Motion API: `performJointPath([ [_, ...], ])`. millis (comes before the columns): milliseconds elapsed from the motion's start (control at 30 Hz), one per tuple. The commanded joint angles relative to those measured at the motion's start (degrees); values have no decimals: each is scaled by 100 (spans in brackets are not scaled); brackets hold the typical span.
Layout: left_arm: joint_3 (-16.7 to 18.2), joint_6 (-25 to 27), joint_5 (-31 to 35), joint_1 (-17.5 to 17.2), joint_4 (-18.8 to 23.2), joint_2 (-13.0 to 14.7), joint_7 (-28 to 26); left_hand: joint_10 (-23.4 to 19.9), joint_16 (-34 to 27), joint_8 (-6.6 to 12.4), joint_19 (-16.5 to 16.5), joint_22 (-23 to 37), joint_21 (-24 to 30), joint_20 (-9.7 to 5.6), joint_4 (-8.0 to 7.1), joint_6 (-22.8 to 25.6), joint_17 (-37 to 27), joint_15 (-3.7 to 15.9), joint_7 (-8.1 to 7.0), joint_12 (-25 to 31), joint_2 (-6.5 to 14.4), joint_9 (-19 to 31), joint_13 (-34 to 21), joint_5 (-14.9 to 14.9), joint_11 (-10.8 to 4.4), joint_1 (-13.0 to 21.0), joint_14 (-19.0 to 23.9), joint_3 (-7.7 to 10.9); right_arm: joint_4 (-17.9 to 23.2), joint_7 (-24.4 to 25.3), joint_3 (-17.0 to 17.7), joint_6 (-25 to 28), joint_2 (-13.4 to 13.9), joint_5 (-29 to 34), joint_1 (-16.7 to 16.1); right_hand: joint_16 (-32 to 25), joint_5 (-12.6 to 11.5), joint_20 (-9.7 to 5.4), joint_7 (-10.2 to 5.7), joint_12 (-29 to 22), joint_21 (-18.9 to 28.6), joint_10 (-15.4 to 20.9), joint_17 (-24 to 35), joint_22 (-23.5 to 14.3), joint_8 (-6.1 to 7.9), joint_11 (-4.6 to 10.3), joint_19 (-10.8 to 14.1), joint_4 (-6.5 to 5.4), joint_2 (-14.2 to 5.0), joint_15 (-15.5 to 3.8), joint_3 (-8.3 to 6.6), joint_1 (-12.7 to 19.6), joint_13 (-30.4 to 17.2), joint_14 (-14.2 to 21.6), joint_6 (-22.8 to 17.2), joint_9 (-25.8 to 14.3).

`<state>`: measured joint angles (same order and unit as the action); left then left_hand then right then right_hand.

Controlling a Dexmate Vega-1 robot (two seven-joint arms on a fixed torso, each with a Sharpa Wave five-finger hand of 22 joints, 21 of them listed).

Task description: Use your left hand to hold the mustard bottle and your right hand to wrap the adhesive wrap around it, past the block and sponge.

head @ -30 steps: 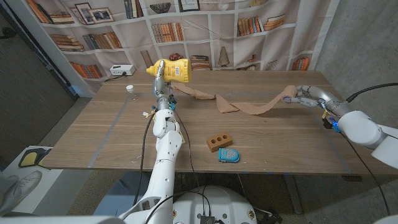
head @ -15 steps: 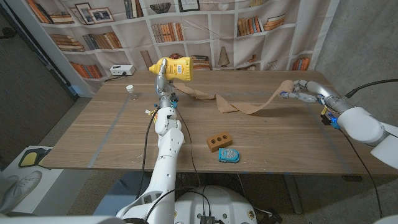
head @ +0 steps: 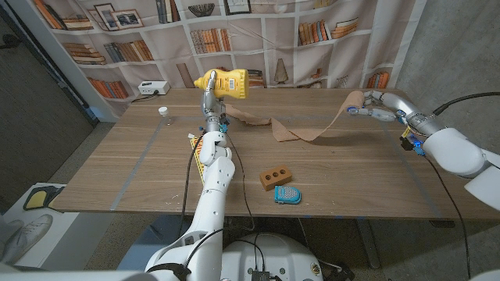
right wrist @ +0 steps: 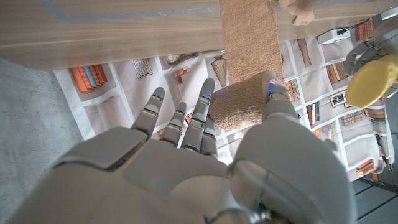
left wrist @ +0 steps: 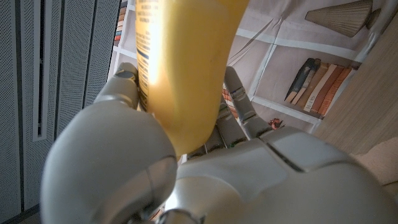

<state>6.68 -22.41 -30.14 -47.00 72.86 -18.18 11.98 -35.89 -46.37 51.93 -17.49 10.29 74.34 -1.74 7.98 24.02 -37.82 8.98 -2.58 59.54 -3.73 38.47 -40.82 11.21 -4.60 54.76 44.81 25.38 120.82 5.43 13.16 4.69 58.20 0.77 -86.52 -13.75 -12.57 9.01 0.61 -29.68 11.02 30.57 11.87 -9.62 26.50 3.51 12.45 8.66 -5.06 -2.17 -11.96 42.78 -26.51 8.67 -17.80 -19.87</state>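
The left robot hand point(head: 209, 95) grips one mustard bottle point(head: 226, 83), fingers closed around its yellow body; the bottle is held tilted on its side in the air above the far part of the table point(head: 141, 168). In the left wrist view the fingers point(left wrist: 239, 102) wrap the bottle point(left wrist: 180, 62) on both sides.

The right robot hand point(head: 373, 106) pinches the roll of one adhesive wrap point(head: 308, 134) between thumb and a finger, raised off the table, well to the right of the mustard bottle. In the right wrist view the tan roll point(right wrist: 239, 106) sits between the thumb and the nearest fingertips point(right wrist: 207, 87), the other fingers spread apart beside it.

From the roll the tan band runs down to the table and lies crumpled there, its other end below the mustard bottle, not touching it.

Nearer the robot than the mustard bottle, one brown block point(head: 275, 178) with three holes lies on the table, and one teal sponge point(head: 287, 194) lies just beside it. One small white cap point(head: 163, 111) sits left of the mustard bottle.
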Motion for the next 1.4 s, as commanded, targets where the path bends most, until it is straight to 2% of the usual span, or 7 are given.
performJointPath([
  [33,-81,2,96,132,-253,-196,74,48,51,29,50,13,-42,-41,-9,-43,-6,-4,10,17,1458,19,-27,-12,-41,1387,-42,43,151,-233,176,-426,-264,33,91,-2,-39,24,-503,-34,-15,22,18,-17,57,18,-3,-8,14,-275,-44,46,-18,60,-543,-24],
  [233,-104,22,113,183,-341,-259,170,63,80,36,37,10,-42,-57,-19,-50,5,-7,-4,13,1458,9,-10,-23,-43,1376,-65,53,210,-396,263,-556,-337,62,94,2,-37,32,-510,-39,-15,28,21,-16,74,28,-1,-9,16,-278,-49,48,-31,71,-542,-41],
  [367,-118,60,88,142,-237,-392,91,61,89,39,60,10,-50,-54,-23,-43,13,-6,-4,10,1457,-4,7,-30,-34,1370,-61,57,251,-506,298,-662,-379,68,105,4,-37,36,-514,-44,-15,40,22,-16,86,37,-2,-9,17,-276,-52,50,-41,80,-544,-52],
  [500,-160,-167,230,183,-345,-392,149,54,98,42,59,8,-53,-59,-26,-36,10,2,-2,-3,1454,-20,46,-35,-56,1363,-71,59,233,-618,312,-807,-430,15,154,5,-36,46,-518,-49,-16,51,23,-16,98,37,-3,-8,19,-277,-55,53,-48,90,-551,-61],
  [767,-218,-247,292,188,-396,-436,182,65,113,51,69,7,-59,-57,-29,-29,20,14,9,18,1454,-44,36,-43,-51,1354,-54,67,124,-764,296,-1137,-547,-148,264,4,-33,41,-513,-51,-14,59,23,-16,118,27,2,-4,27,-305,-59,60,-59,112,-563,-75],
  [933,-260,-150,285,209,-433,-436,246,71,117,59,75,6,-66,-63,-32,-32,8,13,2,19,1456,-54,51,-47,-57,1347,-57,72,-5,-919,241,-1376,-545,-327,383,11,-31,44,-527,-56,-16,78,25,-16,130,32,-1,-5,28,-311,-62,62,-65,107,-569,-85],
  [1400,-275,-56,355,335,-674,-489,291,79,150,71,67,4,-75,-78,-31,-25,27,9,-6,22,1454,-96,89,-52,-64,1338,-47,89,-74,-950,189,-1783,-670,-489,515,19,-26,48,-536,-44,-24,115,28,-16,163,51,-30,-11,26,-325,-72,63,-58,109,-588,-108],
])
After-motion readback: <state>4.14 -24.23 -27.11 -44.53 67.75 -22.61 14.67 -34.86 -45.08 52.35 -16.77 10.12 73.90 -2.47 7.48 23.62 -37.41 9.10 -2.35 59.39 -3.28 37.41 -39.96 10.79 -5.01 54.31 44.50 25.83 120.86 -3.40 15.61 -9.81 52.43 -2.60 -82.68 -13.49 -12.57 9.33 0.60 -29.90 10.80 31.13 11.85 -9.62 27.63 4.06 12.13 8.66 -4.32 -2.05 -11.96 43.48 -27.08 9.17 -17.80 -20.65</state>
